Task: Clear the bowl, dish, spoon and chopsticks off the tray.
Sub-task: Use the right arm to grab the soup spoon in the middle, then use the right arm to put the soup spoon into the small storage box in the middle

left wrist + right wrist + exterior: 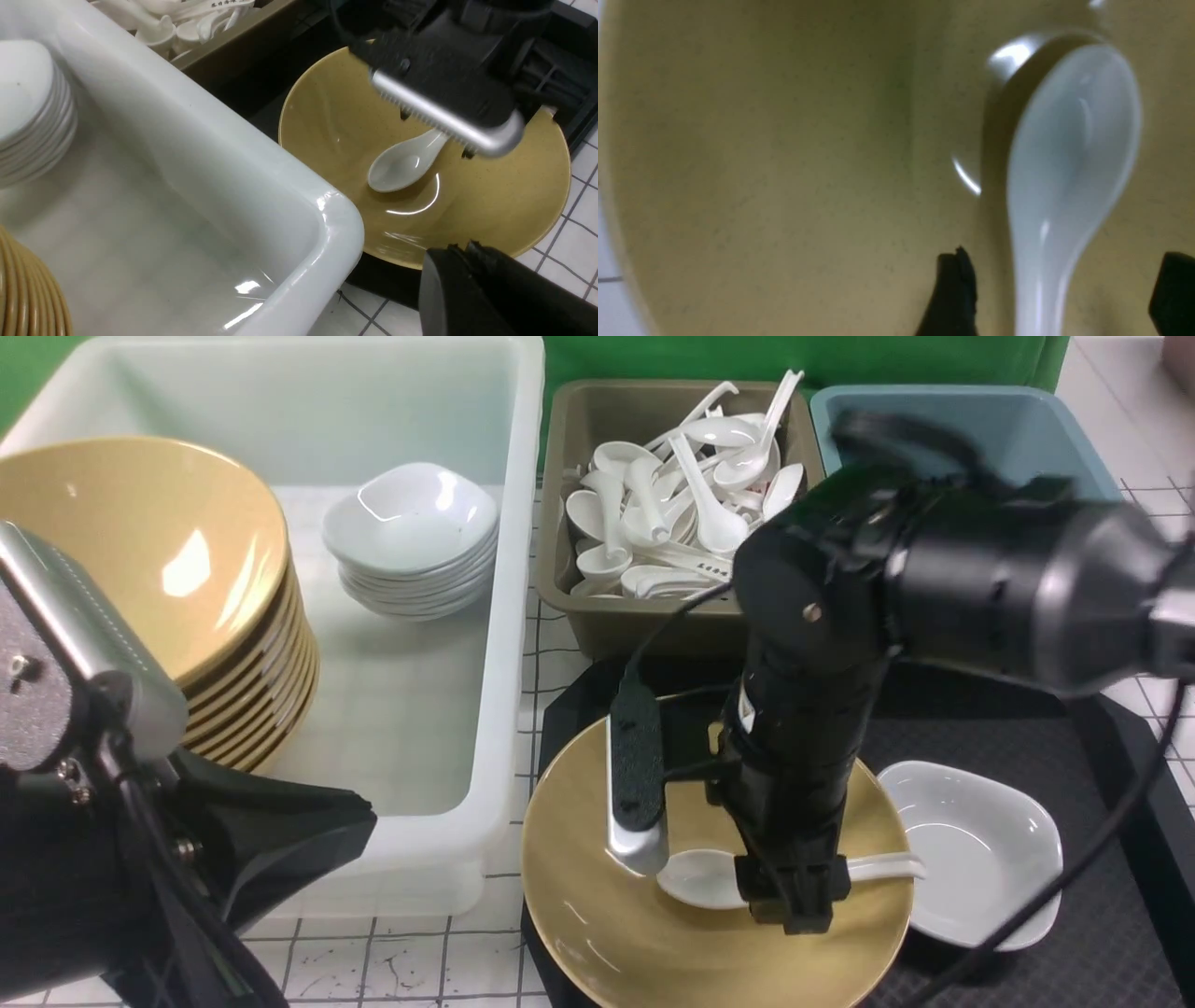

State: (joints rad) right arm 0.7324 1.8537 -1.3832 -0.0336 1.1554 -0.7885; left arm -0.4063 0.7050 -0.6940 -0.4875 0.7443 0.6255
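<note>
The right gripper (792,896) reaches down into the big shiny mustard-tan bowl (607,933). Its jaws are open. The two black fingers (955,289) sit one on each side of the handle of the shiny white soup spoon (700,877). In the right wrist view there is a gap between each finger and the handle, so nothing is gripped.

The spoon lies inside the bowl, near the middle. Its scoop points left and its handle points right.

The bowl sits on the near left part of the flat black tray (1102,933) with the bumpy diamond top. The small white dish (971,849) with rounded corners is also on the tray, just to the right of the bowl.

The left gripper (317,831) is at the near left, by the near edge of the big white plastic tub (504,616). It is closed and holds nothing.

The white tub stands to the left of the tray. It holds a stack of tan bowls (140,551) on its left side and a stack of small white dishes (411,513) further back.

Behind the tray is an olive-brown tub (579,439) full of white spoons (691,504). A light blue tub (1027,429) stands to its right.

Everything rests on a white tabletop (392,961) with dark grid lines.
</note>
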